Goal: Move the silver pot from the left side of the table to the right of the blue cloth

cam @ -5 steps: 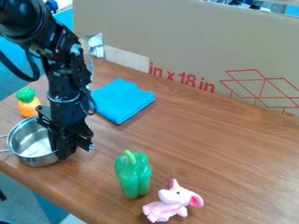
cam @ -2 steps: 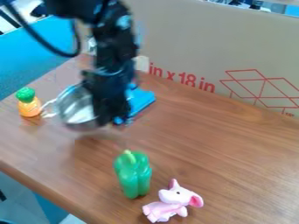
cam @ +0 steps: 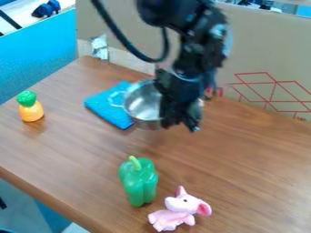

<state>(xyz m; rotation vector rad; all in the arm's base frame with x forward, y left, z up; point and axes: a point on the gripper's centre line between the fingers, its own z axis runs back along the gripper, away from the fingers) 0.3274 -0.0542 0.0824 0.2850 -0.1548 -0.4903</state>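
Camera view: metal pot held by one side of its wall, above the blue cloth

The pot (cam: 142, 108) hangs in the upper middle of the view, apparently raised off the tabletop (cam: 237, 154), and overlaps the right part of the blue cloth (cam: 108, 107). The gripper (cam: 175, 122) is at its right side, its fingers closed on the rim and wall there; exactly how deep they reach inside is hidden.

The pot looks like thin, polished metal: stiff, probably light for its size, and more likely to dent than break. Its smooth surface could be slippery, so the rim seems the sound place to pinch, with one finger inside and one outside. Held from one side, its weight lies off the grip, and the bowl may sag or twist; slow, level handling should suit it. The wire handle (cam: 114, 98) juts out on the left, opposite the gripper. It offers another hold, though its thin loop could let the pot swing or roll more than the wall would.
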